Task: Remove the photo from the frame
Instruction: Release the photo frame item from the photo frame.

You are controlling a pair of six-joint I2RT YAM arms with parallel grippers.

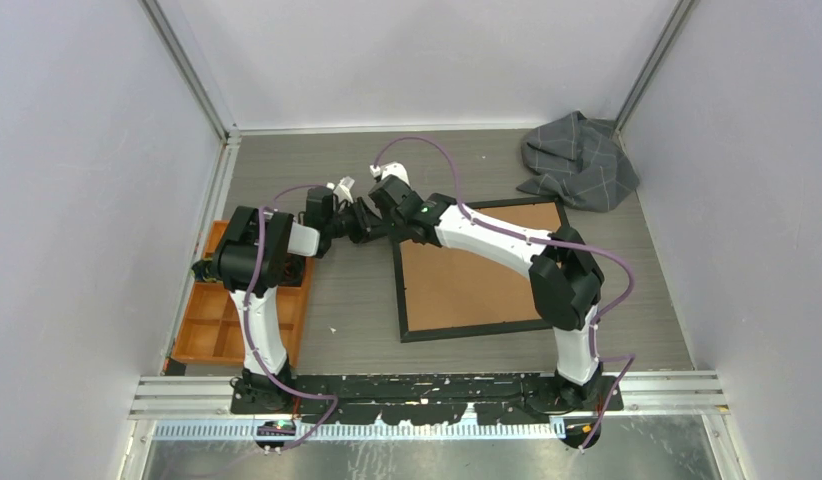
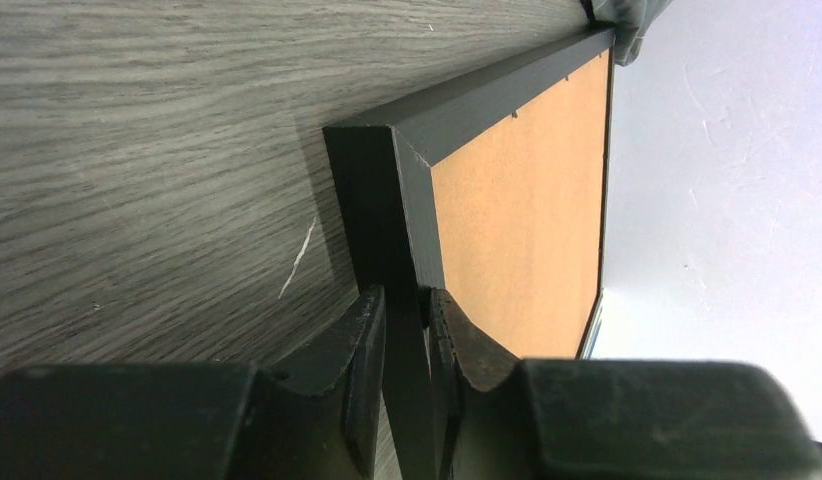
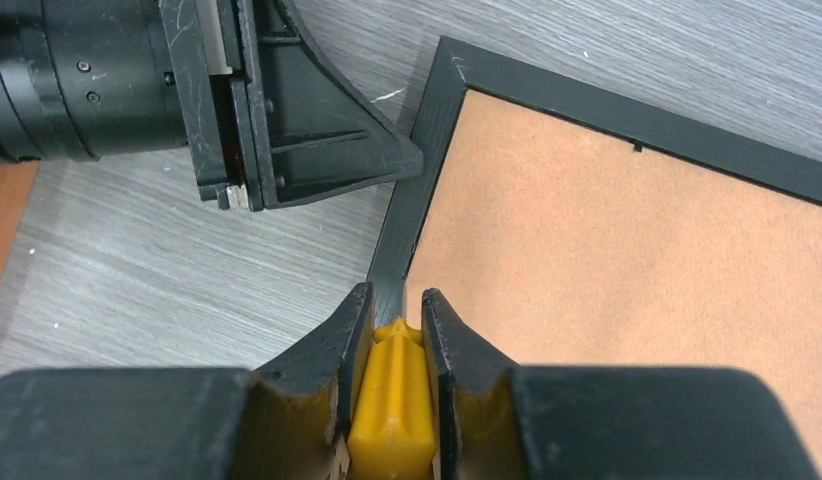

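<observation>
A large black-bordered frame [image 1: 477, 285] lies face down right of centre on the grey wood-grain tabletop [image 1: 357, 310]. Its brown backing board [image 3: 627, 260] faces up, so the photo is hidden from view. Both arms meet at the frame's far left corner. The left gripper [image 2: 412, 330] has its jaws closed on the frame's black left rail just beside that corner, one finger on each side. The right gripper [image 3: 392, 310] pinches a yellow plastic piece [image 3: 390, 400], whose tip is at the same rail. An orange compartment tray [image 1: 202, 335] sits at the tabletop's near left edge. A grey checked cloth [image 1: 579, 160] lies crumpled in the far right corner.
</observation>
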